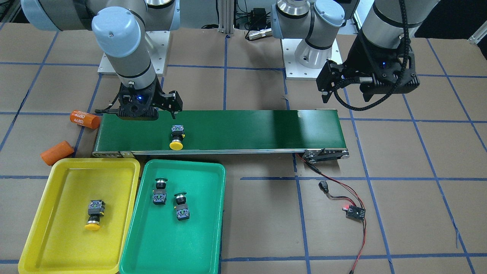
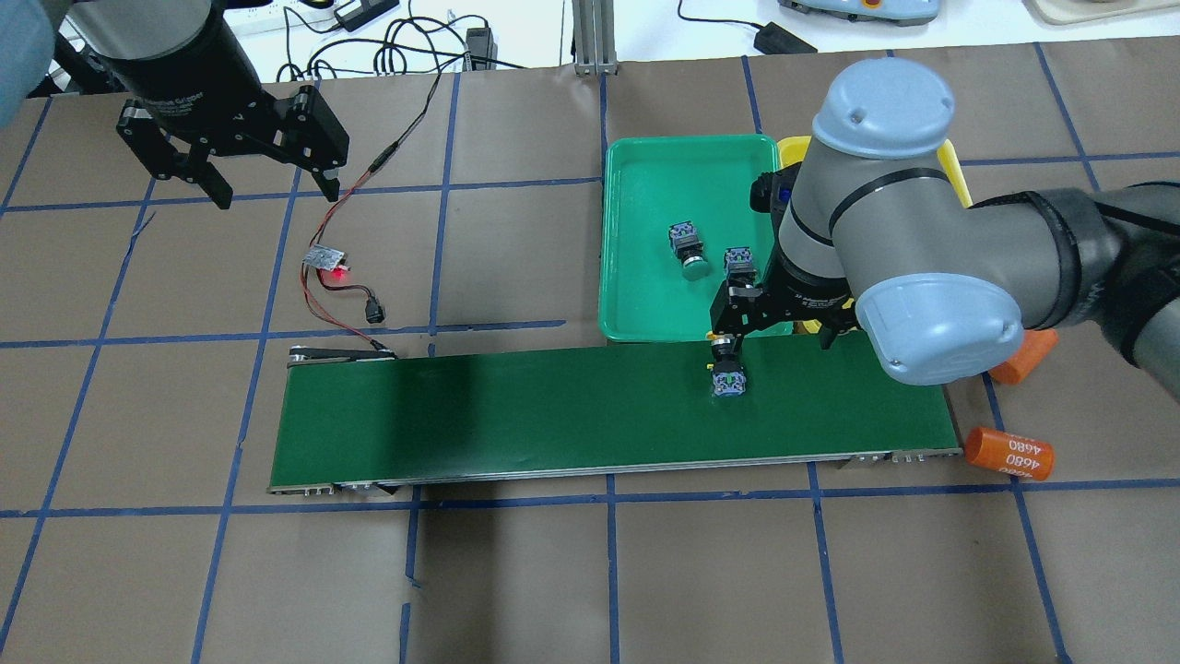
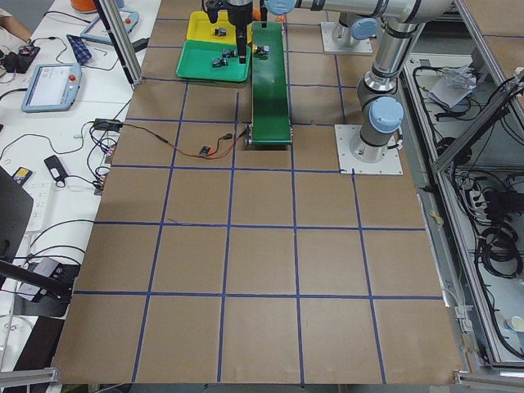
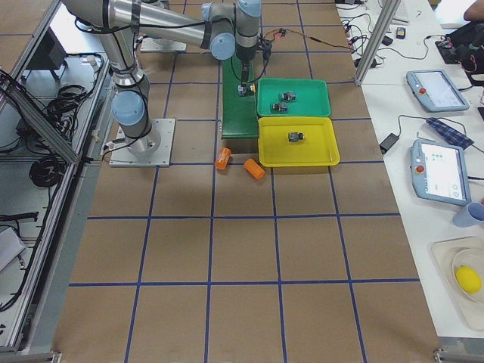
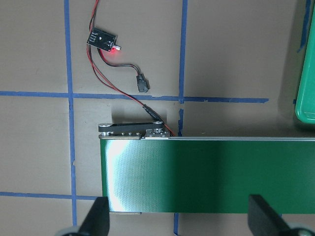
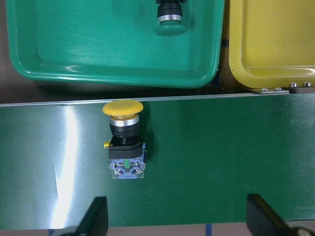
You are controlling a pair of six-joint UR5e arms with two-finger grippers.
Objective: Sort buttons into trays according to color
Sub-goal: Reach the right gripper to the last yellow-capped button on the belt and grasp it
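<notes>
Front view: we see a yellow-capped button lying on the conveyor belt. The right gripper is just behind it and the left gripper is off the belt's other end. A second yellow button sits in the yellow tray, and two green buttons sit in the green tray.

Right wrist view: that gripper is spread wide and empty.

Left wrist view: also wide, holding nothing.

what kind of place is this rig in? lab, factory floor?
Looks like a robotics lab or test cell, not a production line: a short tabletop conveyor belt wired to a bare controller board, and teach pendants on a side bench.
</notes>
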